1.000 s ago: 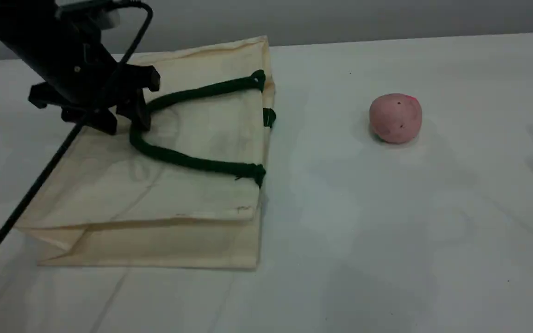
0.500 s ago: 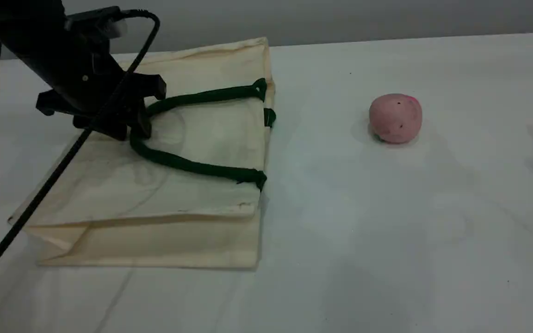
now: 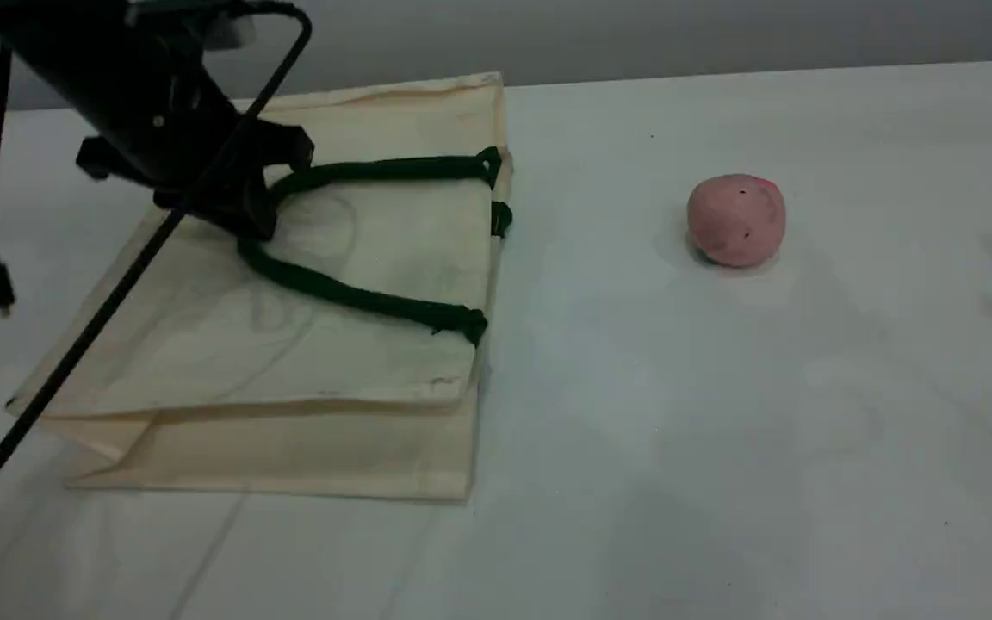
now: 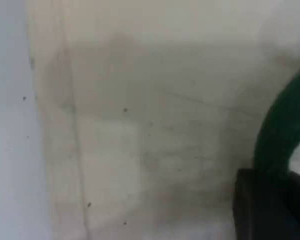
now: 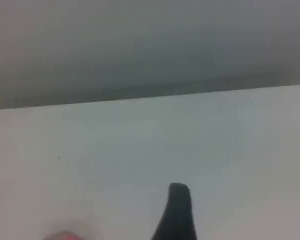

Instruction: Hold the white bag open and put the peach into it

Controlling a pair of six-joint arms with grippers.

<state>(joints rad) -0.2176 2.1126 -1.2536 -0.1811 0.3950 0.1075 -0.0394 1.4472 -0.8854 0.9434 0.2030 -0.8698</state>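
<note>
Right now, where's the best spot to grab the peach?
Take the peach across its round middle, coming straight down from above. It is a ball sitting alone on the table, nothing touching it, so there should be room on both sides.

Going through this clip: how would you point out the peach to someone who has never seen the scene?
On the white table, a large cream bag with a green rope handle on top lies flat at the left. Right of its mouth, on bare tabletop, sits the peach, touching nothing. It is the only small, round, dull-pink thing, marked with dark specks.
</note>
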